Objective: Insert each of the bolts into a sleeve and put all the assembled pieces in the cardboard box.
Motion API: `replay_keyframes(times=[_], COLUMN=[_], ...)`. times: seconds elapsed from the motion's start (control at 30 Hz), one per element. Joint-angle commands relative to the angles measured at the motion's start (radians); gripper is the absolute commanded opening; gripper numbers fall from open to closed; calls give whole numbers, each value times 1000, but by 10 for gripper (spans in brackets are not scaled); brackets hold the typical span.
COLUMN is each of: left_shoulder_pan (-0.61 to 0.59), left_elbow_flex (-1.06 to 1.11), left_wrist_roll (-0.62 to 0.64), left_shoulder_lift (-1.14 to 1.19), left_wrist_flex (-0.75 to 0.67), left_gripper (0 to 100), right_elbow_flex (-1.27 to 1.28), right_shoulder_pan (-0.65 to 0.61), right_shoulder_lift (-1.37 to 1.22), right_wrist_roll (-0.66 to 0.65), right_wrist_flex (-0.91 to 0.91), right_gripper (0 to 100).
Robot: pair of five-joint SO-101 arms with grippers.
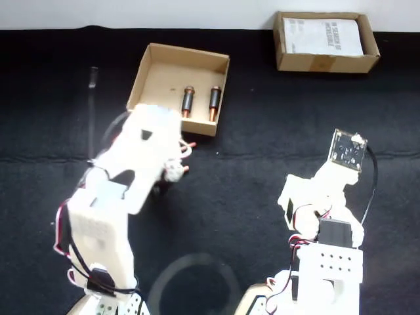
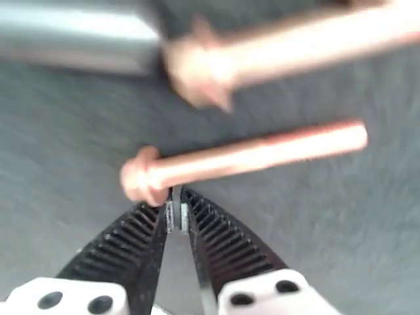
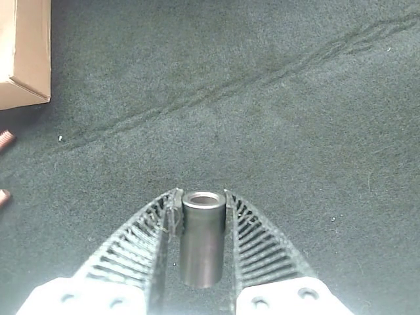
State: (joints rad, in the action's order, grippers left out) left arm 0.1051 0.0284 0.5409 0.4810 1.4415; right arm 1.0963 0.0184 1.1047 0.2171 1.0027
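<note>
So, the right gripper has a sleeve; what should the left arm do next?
Probably open the left gripper and close it on the bolt lying just past its shut tips. The right gripper already holds a sleeve with its open end showing, so a bolt is the missing half.

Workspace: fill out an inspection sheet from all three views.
Surface: black cloth, creased, with a faint ring mark near the arm bases.
Job's things: two assembled pieces lying in the cardboard box; two bolts loose on the cloth; one sleeve gripped.
Clutter: second box holding a printed sheet, at the cloth's far edge.
Grippers: left gripper shut, tips at one bolt's head; right gripper shut on the sleeve.
Cables: red, white and black wires on both arms.
Surroundings: pale strip beyond the cloth.
</note>
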Motion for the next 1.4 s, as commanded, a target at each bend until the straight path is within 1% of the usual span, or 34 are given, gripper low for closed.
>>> replay_keyframes(times=[0.0, 0.23, 0.27, 0.37, 0.47, 0.63, 0.7, 0.8, 0.83, 0.9, 1.0, 1.03, 1.1, 1.23, 1.37], left_shoulder_pan=[-54, -110, -111, -120, -134, -220, -236, -228, -220, -191, -122, -93, -45, -24, -27], left_elbow_flex=[-47, -70, -70, -79, -137, -219, -239, -240, -245, -262, -305, -312, -312, -321, -321], left_wrist_roll=[5, 15, 35, 160, 276, 525, 582, 588, 588, 585, 509, 503, 503, 568, 571], left_shoulder_lift=[-5, -8, -13, -18, -18, -16, -16, -16, -16, -18, -16, -15, -8, -8, -7], left_wrist_flex=[-48, -161, -180, -189, -186, -186, -186, -178, -146, -44, 160, 215, 281, 279, 207], left_gripper=[8, 8, 8, 8, 8, 8, 8, 8, 8, 9, 9, 9, 10, 11, 11], right_elbow_flex=[-50, -48, -47, -44, -44, -44, -44, -42, -42, -42, -42, -42, -42, -25, -1], right_shoulder_pan=[4, 4, -2, -21, -27, -27, -27, -27, -27, -27, -27, -28, -28, -28, -28], right_shoulder_lift=[7, 5, 4, 1, -1, -2, -2, -4, -4, -4, -4, -4, -4, -2, 5], right_wrist_roll=[-3, -5, -5, -3, -2, -6, -6, -6, -6, -6, -6, -6, -8, -8, -8], right_wrist_flex=[-10, -12, -13, -13, -16, -16, -16, -16, -16, -16, -16, -16, -16, -19, -25], right_gripper=[6, 6, 6, 6, 6, 6, 6, 6, 6, 6, 6, 6, 6, 6, 6])
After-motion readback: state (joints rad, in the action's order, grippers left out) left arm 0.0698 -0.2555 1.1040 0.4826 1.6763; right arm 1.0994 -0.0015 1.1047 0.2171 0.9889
